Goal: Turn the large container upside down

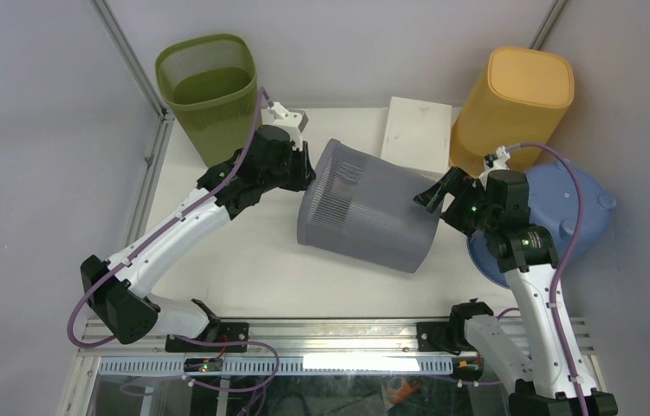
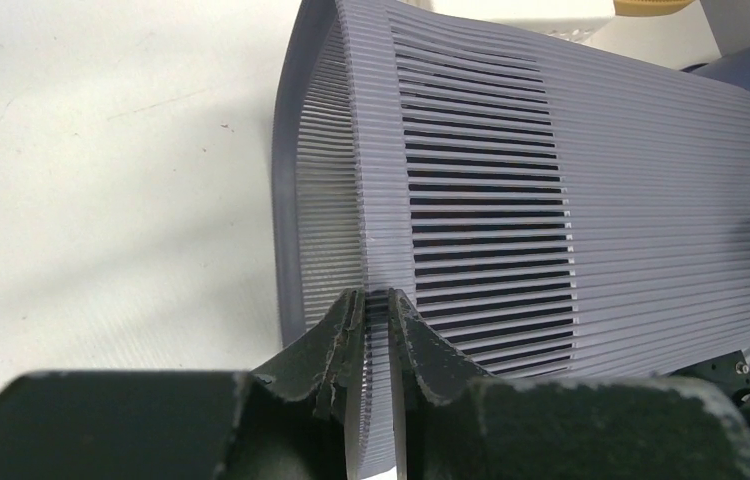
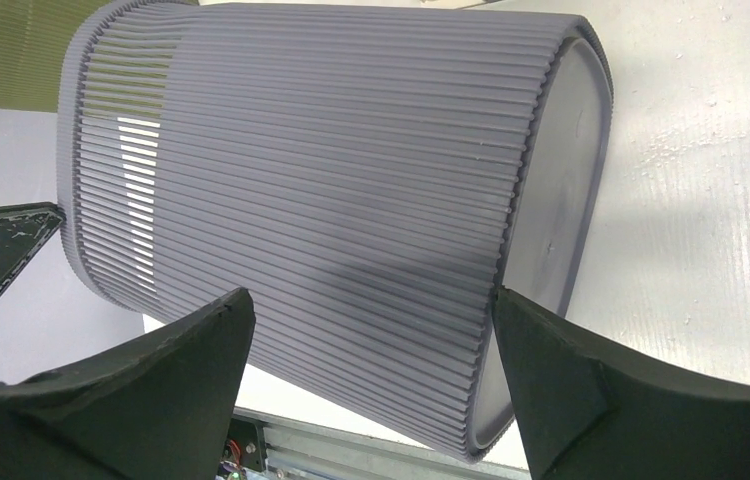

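Note:
The large grey ribbed container [image 1: 365,212] lies tilted on its side in the middle of the table, open rim to the left and closed base to the right. My left gripper [image 1: 308,169] is shut on the rim wall; the left wrist view shows its jaws [image 2: 376,295] pinching the slatted wall [image 2: 571,200]. My right gripper [image 1: 430,195] is open at the base end. In the right wrist view its jaws [image 3: 369,293] stand wide across the ribbed side [image 3: 351,170], one finger [image 3: 551,380] right beside the base edge. I cannot tell if it touches.
A green mesh bin [image 1: 207,95] stands at the back left. A yellow container [image 1: 512,104] stands upside down at the back right, with a white box [image 1: 417,134] beside it. A blue round lid-like thing [image 1: 577,212] lies under my right arm. A metal rail [image 1: 339,329] runs along the near edge.

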Controlling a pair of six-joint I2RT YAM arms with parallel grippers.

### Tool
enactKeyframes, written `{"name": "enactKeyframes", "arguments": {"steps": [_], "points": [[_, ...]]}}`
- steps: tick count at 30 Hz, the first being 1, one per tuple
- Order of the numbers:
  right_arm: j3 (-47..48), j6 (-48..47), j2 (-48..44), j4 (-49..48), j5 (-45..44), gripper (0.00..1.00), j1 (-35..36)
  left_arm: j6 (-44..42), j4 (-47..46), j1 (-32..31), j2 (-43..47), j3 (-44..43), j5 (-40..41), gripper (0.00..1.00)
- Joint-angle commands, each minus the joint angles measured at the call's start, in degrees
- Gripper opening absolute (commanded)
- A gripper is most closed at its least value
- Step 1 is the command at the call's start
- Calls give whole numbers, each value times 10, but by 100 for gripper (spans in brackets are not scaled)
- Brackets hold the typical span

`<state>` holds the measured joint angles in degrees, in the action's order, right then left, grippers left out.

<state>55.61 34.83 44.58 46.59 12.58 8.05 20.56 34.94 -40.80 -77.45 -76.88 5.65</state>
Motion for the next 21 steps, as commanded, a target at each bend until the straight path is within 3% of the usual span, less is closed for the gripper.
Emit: {"name": "enactKeyframes", "arguments": {"steps": [1,7,13,21], "points": [[14,16,-12,-34,46,92,-1,-6,-9,-3,-5,8,-21,14],[0,20,-6,-14,5,92,-1,-5,-9,-3,-9,11,-23,16],[-8,21,-8,7,-39,93,-1,-8,-9,-3,-5,12,-25,29],[-6,15,-8,4,-40,94,-1,-10,-14,-3,-19,15,-31,20]]}}
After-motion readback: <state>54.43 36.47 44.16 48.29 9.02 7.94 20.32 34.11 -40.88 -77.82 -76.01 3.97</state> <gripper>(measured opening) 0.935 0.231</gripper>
